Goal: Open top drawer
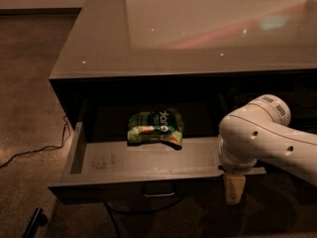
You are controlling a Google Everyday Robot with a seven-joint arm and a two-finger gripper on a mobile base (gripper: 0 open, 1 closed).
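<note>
Camera view from above and in front of a dark grey cabinet with a glossy countertop (198,38), dotted with small light reflections. Top drawer (104,160) standing well out from under that countertop, wide and shallow, scuffed lighter grey floor exposed. On the flat front, at the centre, a small rectangular pull (159,191), near the front's lower edge. Inside, toward the back and about mid-width, a crumpled green snack bag (155,129) lying flat on the drawer floor, pale lettering on top, apart from both side walls. At right, a white robot arm (262,138) reaching in from the right edge, its rounded wrist joint overlapping the right end of the drawer. Below the wrist, the gripper (234,187), pale tan, pointing straight down, hanging just in front of the drawer front, to the right of the pull and apart from it. Parted or closed: cannot tell, only one tan piece showing. On the brown speckled floor (29,83) at left, a thin dark cable (34,150) trailing toward the cabinet's left side. Under the drawer front, a second dark cable (113,217) curving downward. Near the bottom left corner, a small black object (35,221), kind unclear.
</note>
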